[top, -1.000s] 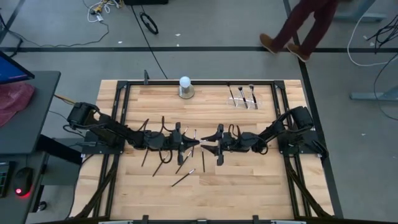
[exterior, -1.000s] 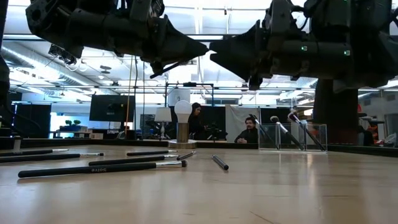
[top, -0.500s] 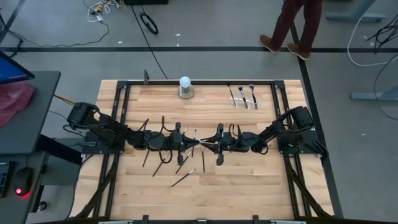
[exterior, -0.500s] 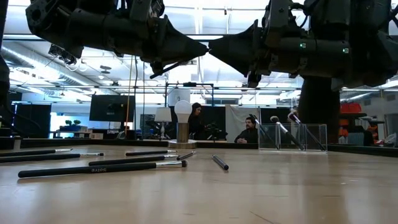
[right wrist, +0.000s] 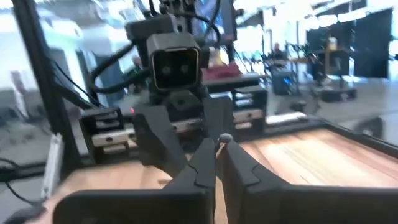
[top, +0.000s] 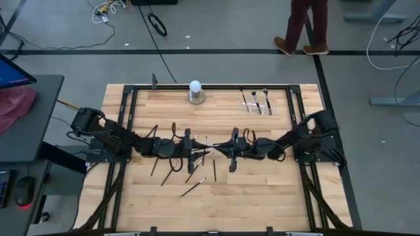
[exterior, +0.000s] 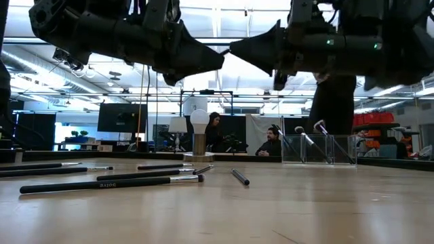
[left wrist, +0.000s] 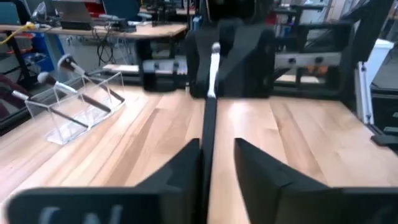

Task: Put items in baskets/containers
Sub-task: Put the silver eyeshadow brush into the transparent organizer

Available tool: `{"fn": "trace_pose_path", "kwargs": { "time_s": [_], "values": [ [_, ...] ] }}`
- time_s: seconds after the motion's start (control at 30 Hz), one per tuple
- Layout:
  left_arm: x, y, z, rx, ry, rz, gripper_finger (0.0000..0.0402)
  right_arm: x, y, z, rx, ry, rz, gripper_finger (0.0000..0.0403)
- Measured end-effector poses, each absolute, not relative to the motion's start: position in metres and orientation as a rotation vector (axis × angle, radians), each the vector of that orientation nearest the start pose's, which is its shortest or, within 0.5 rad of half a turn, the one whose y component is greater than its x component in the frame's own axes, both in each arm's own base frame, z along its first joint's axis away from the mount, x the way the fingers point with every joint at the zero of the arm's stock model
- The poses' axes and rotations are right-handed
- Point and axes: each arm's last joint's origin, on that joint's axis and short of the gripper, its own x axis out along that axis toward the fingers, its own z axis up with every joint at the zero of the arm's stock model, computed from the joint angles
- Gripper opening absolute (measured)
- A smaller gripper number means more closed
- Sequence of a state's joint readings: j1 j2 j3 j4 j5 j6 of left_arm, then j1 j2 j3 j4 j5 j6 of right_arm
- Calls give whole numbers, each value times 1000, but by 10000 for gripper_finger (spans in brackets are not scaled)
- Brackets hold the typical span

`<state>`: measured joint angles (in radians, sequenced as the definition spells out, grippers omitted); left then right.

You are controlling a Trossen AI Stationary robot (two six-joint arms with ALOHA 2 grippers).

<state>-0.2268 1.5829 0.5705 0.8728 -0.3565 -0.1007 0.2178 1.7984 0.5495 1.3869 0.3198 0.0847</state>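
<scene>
While right jaws [top: 201, 152] [top: 220, 151] pinch one brush [left wrist: 209, 124], clear holder [top: 257, 103] keeps three brushes [top: 255, 100].

Three brushes [top: 254, 101] in one holder [top: 266, 107]

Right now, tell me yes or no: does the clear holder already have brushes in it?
Yes, the high view shows three brushes leaning in the clear holder at the table's far right.
</scene>
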Motion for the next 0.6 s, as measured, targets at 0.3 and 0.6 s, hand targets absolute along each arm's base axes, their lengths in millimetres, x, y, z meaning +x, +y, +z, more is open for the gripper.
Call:
{"fn": "trace_pose_path", "kwargs": {
  "time_s": [0.3,0.6],
  "values": [
    [291,-56,171,-81,196,173,201,256,39,220,31,157,-401,3],
    [291,-56,171,-80,196,178,208,206,-9,280,81,419,-725,2]
  ]
}}
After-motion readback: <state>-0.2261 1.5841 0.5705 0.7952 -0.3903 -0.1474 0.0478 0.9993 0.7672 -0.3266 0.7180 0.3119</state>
